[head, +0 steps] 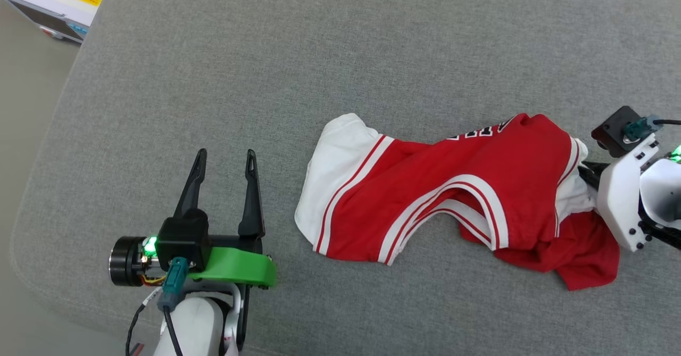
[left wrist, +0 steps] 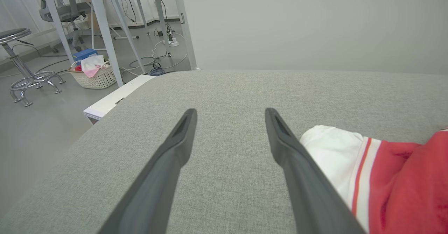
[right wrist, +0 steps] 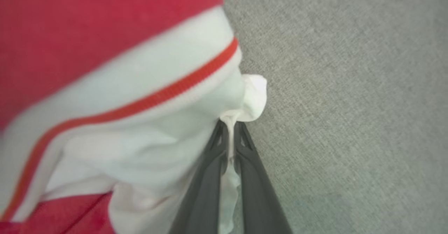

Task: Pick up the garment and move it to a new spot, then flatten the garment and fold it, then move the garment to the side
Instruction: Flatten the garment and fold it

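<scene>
Garment [head: 452,196] in low right tool [right wrist: 230,129]

The head view looks steeply down on the grey table top. The right wrist view sits low and close, the left looks out across the table top, both sharing the garment [left wrist: 402,185].

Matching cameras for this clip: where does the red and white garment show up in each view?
Head view: garment crumpled right of centre, one end at the right gripper.
Left wrist view: garment in the lower right corner, beside the open left gripper.
Right wrist view: garment across the left half, white fabric pinched by the shut right gripper.
Shared landmark: the grey table top.
</scene>
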